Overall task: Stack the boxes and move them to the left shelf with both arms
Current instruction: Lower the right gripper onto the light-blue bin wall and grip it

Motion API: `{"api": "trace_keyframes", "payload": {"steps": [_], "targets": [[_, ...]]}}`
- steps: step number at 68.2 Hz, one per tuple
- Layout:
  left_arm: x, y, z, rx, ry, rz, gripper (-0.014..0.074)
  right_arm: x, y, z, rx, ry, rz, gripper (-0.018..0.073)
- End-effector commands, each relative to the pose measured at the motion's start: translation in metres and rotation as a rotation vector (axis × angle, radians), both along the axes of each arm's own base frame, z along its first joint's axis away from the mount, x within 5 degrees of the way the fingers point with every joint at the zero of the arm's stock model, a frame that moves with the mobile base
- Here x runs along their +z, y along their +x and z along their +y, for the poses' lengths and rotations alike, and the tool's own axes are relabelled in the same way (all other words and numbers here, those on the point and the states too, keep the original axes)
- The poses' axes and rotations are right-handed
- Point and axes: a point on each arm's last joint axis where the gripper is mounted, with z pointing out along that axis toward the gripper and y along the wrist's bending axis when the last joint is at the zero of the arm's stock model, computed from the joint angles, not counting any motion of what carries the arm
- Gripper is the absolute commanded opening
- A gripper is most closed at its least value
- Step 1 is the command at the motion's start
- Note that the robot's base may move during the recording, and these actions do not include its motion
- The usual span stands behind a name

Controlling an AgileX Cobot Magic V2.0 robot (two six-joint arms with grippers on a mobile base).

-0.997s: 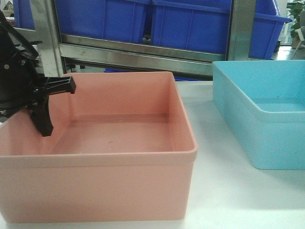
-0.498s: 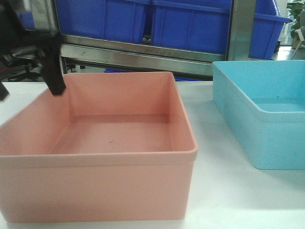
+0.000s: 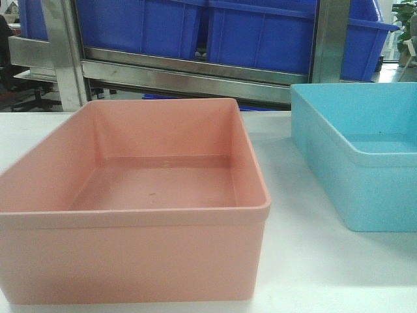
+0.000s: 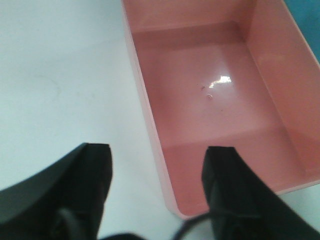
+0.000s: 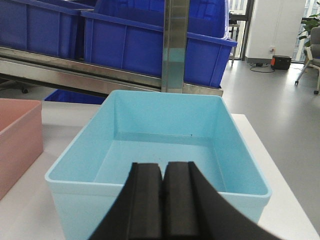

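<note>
— Pink tub (image 4: 220,100) lies ahead and right of our left gripper (image 4: 158,155), long axis running away from us; jaws wide, empty.
— Blue tub (image 5: 160,145) sits straight ahead of our right gripper (image 5: 162,170), pressed closed on nothing.

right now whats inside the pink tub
Nothing but a few tiny specks on the floor of the pink tub. In the left wrist view, one finger of the left gripper covers part of that floor.

dark blue bins (image 3: 260,39), white tabletop (image 3: 313,267), grey floor (image 5: 270,90), potted plant (image 5: 310,25), office chair (image 5: 315,47)
</note>
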Motion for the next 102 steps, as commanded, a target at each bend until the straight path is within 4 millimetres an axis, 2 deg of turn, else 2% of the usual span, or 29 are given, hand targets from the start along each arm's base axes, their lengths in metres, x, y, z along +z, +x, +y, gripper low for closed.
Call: {"api": "trace_keyframes", "payload": {"steps": [1, 4, 10, 19, 29, 35, 45, 48, 52, 58, 65, 75, 85, 102], "targets": [[0.009, -0.013, 0.005, -0.002, -0.041, -0.152, 0.0155, 0.012, -0.002, -0.001, -0.015, 0.026, -0.112, 0.0049], [0.004, -0.019, 0.007, -0.001, -0.039, -0.166, 0.0094, 0.016, -0.002, -0.002, -0.014, 0.045, -0.123, 0.0049], [-0.003, -0.028, 0.012, 0.000, -0.037, -0.189, -0.0022, 0.037, -0.006, -0.001, -0.009, 0.056, -0.164, 0.0055], [-0.007, -0.030, 0.013, 0.001, -0.027, -0.201, -0.0014, 0.082, -0.011, 0.000, 0.005, 0.055, -0.167, 0.0055], [-0.005, -0.030, 0.013, 0.002, -0.032, -0.216, -0.0014, 0.128, 0.008, 0.002, 0.016, 0.049, -0.066, 0.0074], [-0.005, -0.030, 0.013, 0.002, -0.032, -0.216, -0.0014, 0.151, 0.034, 0.003, 0.022, 0.044, 0.029, 0.0176], [-0.006, -0.030, 0.013, 0.002, -0.031, -0.213, -0.0014, 0.170, 0.086, 0.007, 0.033, 0.036, 0.225, 0.0504], [-0.006, -0.030, 0.013, 0.002, -0.030, -0.211, -0.0013, 0.173, 0.100, 0.008, 0.038, 0.033, 0.282, 0.0554], [-0.006, -0.030, 0.013, 0.001, -0.029, -0.207, -0.0014, 0.180, 0.115, 0.009, 0.045, 0.024, 0.352, 0.0561], [-0.006, -0.030, 0.013, 0.001, -0.028, -0.205, -0.0014, 0.184, 0.140, 0.009, 0.047, 0.008, 0.471, 0.0561], [-0.006, -0.030, 0.013, 0.001, -0.028, -0.205, -0.0013, 0.191, 0.161, 0.000, 0.013, 0.009, 0.603, 0.0561], [-0.007, -0.030, 0.013, 0.001, -0.027, -0.203, -0.0014, 0.190, 0.190, -0.037, -0.099, 0.019, 0.769, 0.0561], [-0.007, -0.030, 0.013, 0.001, -0.027, -0.203, -0.0014, 0.174, 0.218, -0.071, -0.136, -0.051, 0.863, 0.0561], [-0.007, -0.030, 0.013, 0.001, -0.027, -0.203, -0.0013, 0.121, 0.279, -0.094, -0.142, -0.124, 0.850, 0.0561]]}}
